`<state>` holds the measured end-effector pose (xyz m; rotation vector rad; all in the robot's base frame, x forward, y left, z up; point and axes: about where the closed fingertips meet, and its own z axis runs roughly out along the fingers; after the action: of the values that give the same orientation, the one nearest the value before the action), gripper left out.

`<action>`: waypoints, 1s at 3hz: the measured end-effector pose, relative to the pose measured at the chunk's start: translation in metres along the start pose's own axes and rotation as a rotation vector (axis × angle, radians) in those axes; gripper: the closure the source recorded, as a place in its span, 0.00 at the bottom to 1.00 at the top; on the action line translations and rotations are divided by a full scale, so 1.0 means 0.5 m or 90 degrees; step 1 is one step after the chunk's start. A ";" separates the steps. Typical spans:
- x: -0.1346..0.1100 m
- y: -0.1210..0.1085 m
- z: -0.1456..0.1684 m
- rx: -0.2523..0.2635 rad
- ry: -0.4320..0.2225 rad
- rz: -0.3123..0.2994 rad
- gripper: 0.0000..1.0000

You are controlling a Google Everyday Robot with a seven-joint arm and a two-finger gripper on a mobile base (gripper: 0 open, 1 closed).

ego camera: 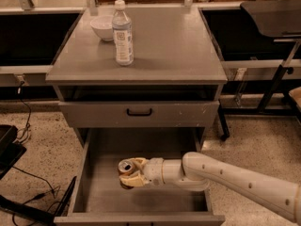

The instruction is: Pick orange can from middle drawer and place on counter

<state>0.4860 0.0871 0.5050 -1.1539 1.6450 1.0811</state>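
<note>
The orange can (125, 166) is held above the open middle drawer's floor, left of centre, with its silver top showing. My gripper (128, 173) reaches in from the right on a white arm, and its cream fingers (137, 163) are closed around the can's body. The can is clear of the drawer floor and rising. The counter (174, 46) is the grey cabinet top above.
A clear water bottle (123, 34) and a white bowl (102, 27) stand at the counter's back left. A shut drawer front with a black handle (139, 112) overhangs the back of the open drawer. Black equipment and cables (11, 149) lie left; a table leg (270, 86) stands right.
</note>
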 end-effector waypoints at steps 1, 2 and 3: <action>-0.141 0.069 -0.102 -0.024 -0.012 0.065 1.00; -0.329 0.081 -0.231 -0.006 -0.034 0.095 1.00; -0.528 0.045 -0.342 0.077 -0.036 0.077 1.00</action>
<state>0.4993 -0.0062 0.8058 -0.9481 1.7281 1.0643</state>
